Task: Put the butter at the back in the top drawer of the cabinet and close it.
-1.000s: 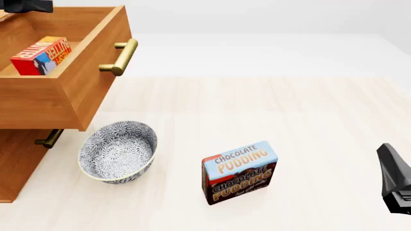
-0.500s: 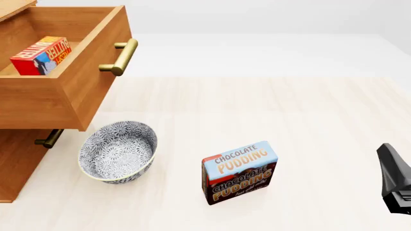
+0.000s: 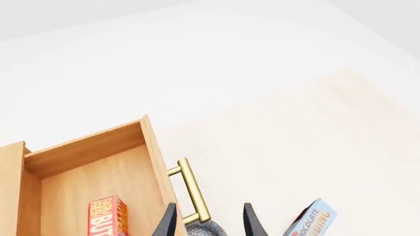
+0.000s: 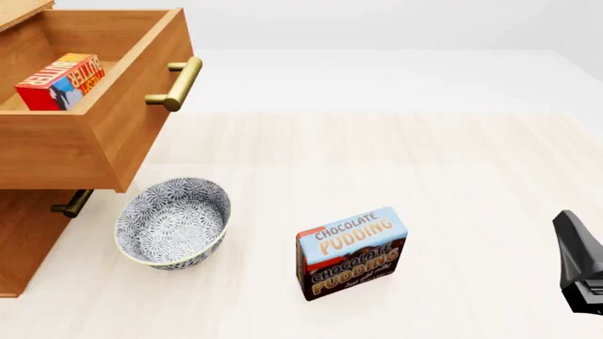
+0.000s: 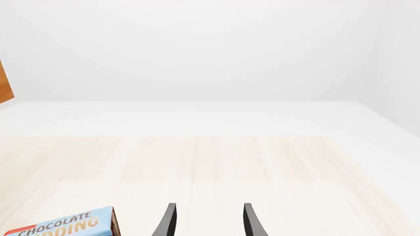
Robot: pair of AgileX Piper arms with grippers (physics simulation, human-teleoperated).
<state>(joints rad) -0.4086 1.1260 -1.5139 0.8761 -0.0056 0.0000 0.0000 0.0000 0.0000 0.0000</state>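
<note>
The butter [image 4: 56,81], a small red and orange box, lies inside the pulled-out top drawer [image 4: 104,141] of the wooden cabinet [image 4: 24,244]. The drawer's brass handle [image 4: 177,83] points toward the table's middle. In the left wrist view my left gripper [image 3: 208,225] hangs open and empty high above the drawer's front, with the handle [image 3: 192,189] just below its fingers and the butter [image 3: 108,220] deeper in the drawer. My right gripper [image 5: 208,223] is open and empty, low over the table; only a dark part of that arm [image 4: 578,261] shows at the front view's right edge.
A patterned grey bowl [image 4: 174,222] stands on the table under the drawer's front. The chocolate pudding box [image 4: 351,252] stands upright near the middle of the table, to the left of my right gripper. A lower drawer's handle [image 4: 72,205] shows beneath the open drawer.
A dark part of my left arm that showed at the front view's top left a second ago has left that view. Everything else stands as before.
</note>
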